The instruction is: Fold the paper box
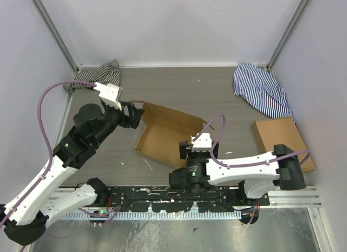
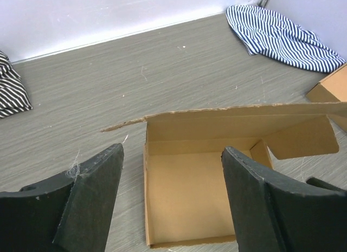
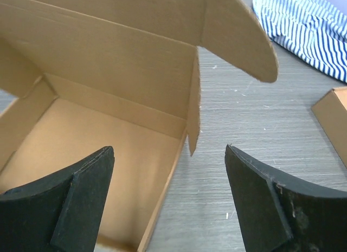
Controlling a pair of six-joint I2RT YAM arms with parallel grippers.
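Flagging risks: box sits mid-table, walls up, lid open and leaning back, its rounded tab untucked. Left claw hovers near the box's far-left corner, wide open, holding nothing. Right claw is also wide open and empty, hovering well above the near-right wall. Nothing pins the box, so pushing the lid likely slides it. Tab may land outside the wall and jam; a hard pinch could crush that wall.
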